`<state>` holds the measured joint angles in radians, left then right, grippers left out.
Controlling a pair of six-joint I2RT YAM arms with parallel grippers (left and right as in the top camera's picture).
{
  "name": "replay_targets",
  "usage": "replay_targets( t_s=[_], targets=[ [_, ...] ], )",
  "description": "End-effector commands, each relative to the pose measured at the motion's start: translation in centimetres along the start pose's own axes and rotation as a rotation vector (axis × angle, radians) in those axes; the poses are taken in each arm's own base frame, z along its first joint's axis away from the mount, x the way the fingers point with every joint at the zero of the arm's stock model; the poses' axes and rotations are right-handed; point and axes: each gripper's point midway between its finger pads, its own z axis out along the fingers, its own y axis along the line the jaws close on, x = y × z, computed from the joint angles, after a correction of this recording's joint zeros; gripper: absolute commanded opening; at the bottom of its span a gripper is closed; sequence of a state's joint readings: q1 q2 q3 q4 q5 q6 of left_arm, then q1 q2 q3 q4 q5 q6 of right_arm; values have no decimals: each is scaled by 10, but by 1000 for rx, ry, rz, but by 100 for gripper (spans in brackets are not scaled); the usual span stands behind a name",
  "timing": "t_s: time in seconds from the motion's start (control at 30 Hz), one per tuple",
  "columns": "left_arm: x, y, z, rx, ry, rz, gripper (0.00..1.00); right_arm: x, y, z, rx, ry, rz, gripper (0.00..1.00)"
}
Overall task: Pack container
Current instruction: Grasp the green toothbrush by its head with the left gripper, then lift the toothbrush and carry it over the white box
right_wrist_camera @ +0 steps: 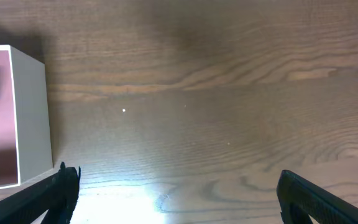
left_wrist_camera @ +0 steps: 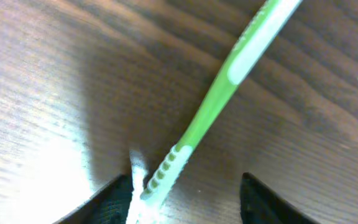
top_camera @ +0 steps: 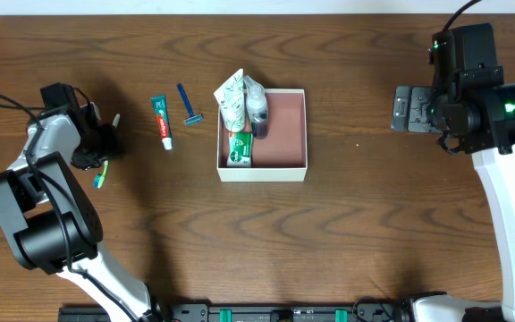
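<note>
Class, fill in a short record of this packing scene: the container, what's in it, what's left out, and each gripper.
container: lidless cardboard box, mid-table
inside, left part: white patterned pouch, dark bottle, green packet
outside, left of container: toothpaste tube, blue razor, green toothbrush
left gripper: open, one finger on each side of the green toothbrush
right gripper: open, over bare table right of container

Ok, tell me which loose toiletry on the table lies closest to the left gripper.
The green toothbrush, lying right at the open left gripper; the toothpaste tube and blue razor lie farther off, nearer the container.
</note>
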<state>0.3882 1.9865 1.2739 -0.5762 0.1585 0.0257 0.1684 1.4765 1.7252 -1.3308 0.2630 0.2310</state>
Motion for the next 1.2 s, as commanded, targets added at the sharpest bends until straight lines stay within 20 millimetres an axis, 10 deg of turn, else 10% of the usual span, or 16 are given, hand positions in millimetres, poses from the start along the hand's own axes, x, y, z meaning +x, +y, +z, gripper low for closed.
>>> replay_targets(
  t_s=[0.0,0.8,1.17],
  targets=[
    [6,-1,1,12,26,-31,48,-3,-5,-4,12,-18,24,99],
    [18,0,1,6,76,-121,6,-3,-4,-5,12,-18,23,99],
    [9,-1,-7,11,37,-53,6,-3,-4,-5,12,-18,23,99]
  ],
)
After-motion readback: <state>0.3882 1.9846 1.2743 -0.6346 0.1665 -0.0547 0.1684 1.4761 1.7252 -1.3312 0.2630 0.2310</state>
